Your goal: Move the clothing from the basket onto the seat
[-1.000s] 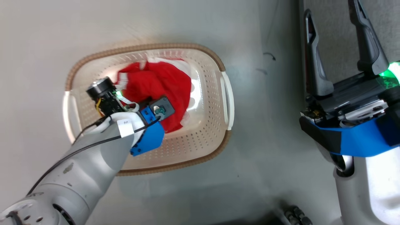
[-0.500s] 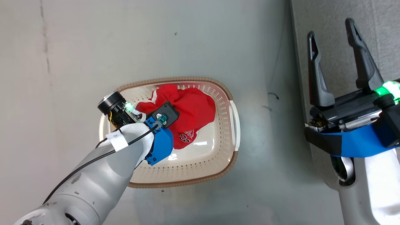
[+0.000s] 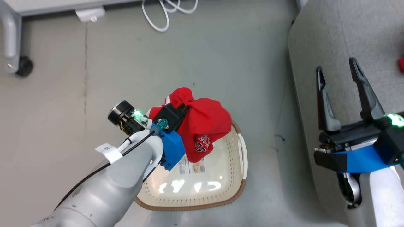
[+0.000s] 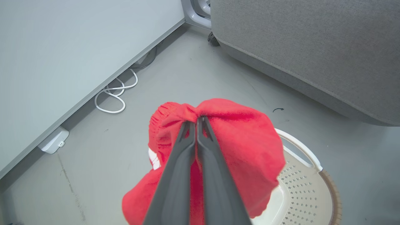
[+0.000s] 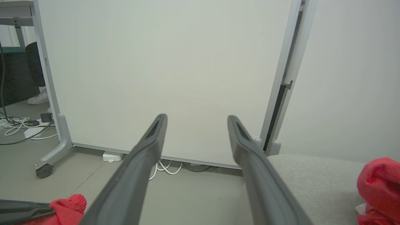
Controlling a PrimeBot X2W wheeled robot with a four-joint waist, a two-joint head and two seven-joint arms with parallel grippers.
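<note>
We record a grey floor [image 3: 221, 47]. On it stand the cream basket [image 3: 241, 186] and, near its right side, the grey seat [image 3: 331, 37]. Along the floor's far edge lie a looped white cable [image 3: 157, 19], a white adapter box [image 3: 90, 14] and a black castor [image 3: 23, 66].

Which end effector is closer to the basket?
Left. The left end effector holds the red jersey above the basket; the right end effector hovers apart, over the sofa.

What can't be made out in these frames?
held jersey: print folded, unreadable in head view.
left gripper: fingertips buried in fabric, left wrist view; grip depth hidden.
red garment on the seat: cut off by the right edge, right wrist view.
basket: sticker too small to read; near-left part behind the left arm, head view.
</note>
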